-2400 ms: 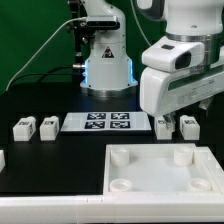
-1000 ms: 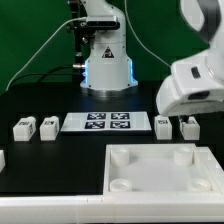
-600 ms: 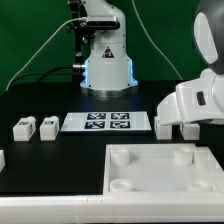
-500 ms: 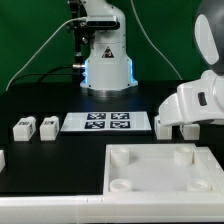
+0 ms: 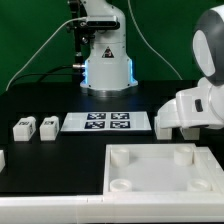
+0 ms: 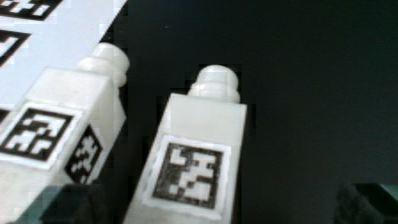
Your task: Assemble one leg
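Two legs lie side by side in the wrist view, each a small white block with a black-and-white tag and a round peg at one end. My gripper [image 6: 217, 205] is open, low over the leg farther from the marker board [image 6: 205, 150], which lies between the dark fingertips [image 6: 370, 200]. The other leg [image 6: 63, 120] lies just outside them. In the exterior view the gripper [image 5: 188, 126] covers most of this pair at the right. Two more legs [image 5: 22, 128] [image 5: 48, 126] lie at the exterior view's left.
The marker board [image 5: 107, 122] lies between the two pairs of legs, and a corner of it shows in the wrist view [image 6: 22, 15]. The large white panel [image 5: 150, 168] with round corner sockets lies in front. The arm's base [image 5: 105, 60] stands behind.
The arm has swung toward the exterior view's right and come down, so the hand now sits low over the right-hand pair of legs. No part has moved.
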`<state>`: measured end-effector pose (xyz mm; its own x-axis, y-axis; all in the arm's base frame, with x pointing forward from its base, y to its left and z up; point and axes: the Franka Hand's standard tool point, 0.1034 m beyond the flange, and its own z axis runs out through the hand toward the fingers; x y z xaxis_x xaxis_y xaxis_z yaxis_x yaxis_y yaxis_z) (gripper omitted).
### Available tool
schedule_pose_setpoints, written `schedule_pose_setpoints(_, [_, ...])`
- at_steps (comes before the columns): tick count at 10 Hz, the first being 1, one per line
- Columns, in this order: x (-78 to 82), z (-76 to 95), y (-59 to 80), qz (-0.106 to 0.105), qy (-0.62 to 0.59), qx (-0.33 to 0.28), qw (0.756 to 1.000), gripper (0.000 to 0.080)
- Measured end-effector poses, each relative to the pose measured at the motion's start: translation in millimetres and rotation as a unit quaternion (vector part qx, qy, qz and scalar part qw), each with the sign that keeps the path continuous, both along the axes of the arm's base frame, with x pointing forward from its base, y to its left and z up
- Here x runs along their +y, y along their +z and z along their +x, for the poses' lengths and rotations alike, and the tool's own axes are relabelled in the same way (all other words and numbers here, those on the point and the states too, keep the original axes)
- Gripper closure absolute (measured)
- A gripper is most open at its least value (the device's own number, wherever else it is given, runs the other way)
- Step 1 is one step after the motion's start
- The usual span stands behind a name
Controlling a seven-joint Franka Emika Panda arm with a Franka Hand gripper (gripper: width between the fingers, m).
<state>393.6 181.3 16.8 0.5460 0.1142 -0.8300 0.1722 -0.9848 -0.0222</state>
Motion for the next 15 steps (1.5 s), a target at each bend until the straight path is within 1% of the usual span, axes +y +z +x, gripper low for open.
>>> schedule_pose_setpoints(1, [0.2, -1.5, -2.9, 0.001, 0.0, 0.001, 1.0, 0.015])
schedule_pose_setpoints(2, [-0.1, -1.2, -2.9, 0.001, 0.0, 0.001, 1.0, 0.015])
schedule_pose_setpoints(3, [-0.1, -1.3, -2.9, 0.001, 0.0, 0.001, 1.0, 0.0264])
schedule_pose_setpoints(4, [-0.1, -1.3, -3.0, 0.001, 0.0, 0.001, 1.0, 0.0412])
schedule_pose_setpoints(5, [-0.1, -1.3, -3.0, 0.001, 0.0, 0.001, 1.0, 0.0412])
schedule_pose_setpoints(6, [-0.1, -1.3, -3.0, 0.001, 0.0, 0.001, 1.0, 0.0509])
schedule_pose_setpoints(14, [-0.1, -1.3, -3.0, 0.001, 0.0, 0.001, 1.0, 0.0509])
schedule_pose_setpoints(15, [-0.7, 1.6, -1.2, 0.005, 0.003, -0.002, 1.0, 0.0509])
